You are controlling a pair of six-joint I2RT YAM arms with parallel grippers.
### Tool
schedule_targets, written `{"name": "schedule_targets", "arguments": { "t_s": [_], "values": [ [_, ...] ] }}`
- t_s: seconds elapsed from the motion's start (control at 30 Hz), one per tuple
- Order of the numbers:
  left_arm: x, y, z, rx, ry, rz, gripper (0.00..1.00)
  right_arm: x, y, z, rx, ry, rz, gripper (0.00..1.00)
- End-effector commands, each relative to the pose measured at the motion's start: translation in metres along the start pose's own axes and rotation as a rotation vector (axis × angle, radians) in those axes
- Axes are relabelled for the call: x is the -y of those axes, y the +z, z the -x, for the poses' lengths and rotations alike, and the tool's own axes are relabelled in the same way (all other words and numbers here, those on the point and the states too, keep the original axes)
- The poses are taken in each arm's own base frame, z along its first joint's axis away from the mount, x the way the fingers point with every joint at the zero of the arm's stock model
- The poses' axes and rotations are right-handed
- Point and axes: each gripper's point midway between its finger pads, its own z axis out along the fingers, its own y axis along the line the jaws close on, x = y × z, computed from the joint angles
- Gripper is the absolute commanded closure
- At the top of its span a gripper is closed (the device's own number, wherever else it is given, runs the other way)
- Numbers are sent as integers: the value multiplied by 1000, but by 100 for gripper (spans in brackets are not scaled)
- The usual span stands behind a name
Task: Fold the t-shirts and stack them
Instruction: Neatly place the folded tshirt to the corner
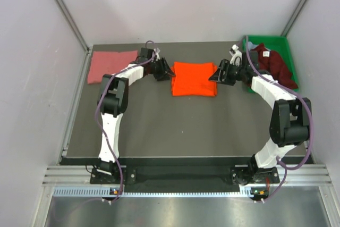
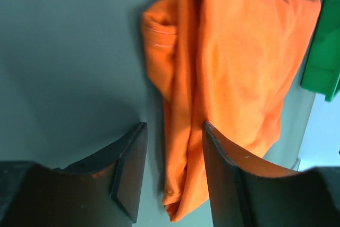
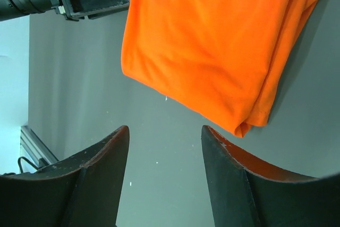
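— Orange cloth first: where does our orange t-shirt (image 1: 194, 78) lie?

— Folded flat on the table (image 1: 186, 126), between our two grippers. Our left gripper (image 2: 173, 131) sits at one side edge of it, our right gripper (image 3: 164, 131) at the opposite edge.

— Are we pinching it?

— No. Our left fingers (image 2: 127, 168) stand spread, with a folded edge of the shirt running up between them. One finger is clear of the cloth; we cannot tell whether the other touches it. Our right jaws are spread too, with bare table between them and the shirt's corner just ahead.

— And the other shirts?

— We see the pink t-shirt (image 1: 111, 65) folded on the outer side of our left gripper, right beside it. The maroon t-shirt (image 1: 276, 65) lies crumpled in the green bin (image 1: 265, 41), near our right gripper on its outer side.
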Motion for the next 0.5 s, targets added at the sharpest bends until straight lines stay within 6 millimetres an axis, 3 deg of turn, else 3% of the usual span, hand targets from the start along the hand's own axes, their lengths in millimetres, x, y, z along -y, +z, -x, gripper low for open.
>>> {"name": "schedule_targets", "arguments": {
  "t_s": [0.0,0.2,0.37,0.47],
  "values": [
    [23,-24,28,96,15,-13,49,-15,-11,11,46,-68,16,43],
    [19,-16,25,68,17,-9,47,-15,-11,12,51,-64,18,42],
    [38,-6,19,45,64,-124,46,-13,-9,12,49,-62,14,42],
    [42,-8,23,89,92,-82,46,-11,-8,9,42,-59,11,42]
  ]
}}
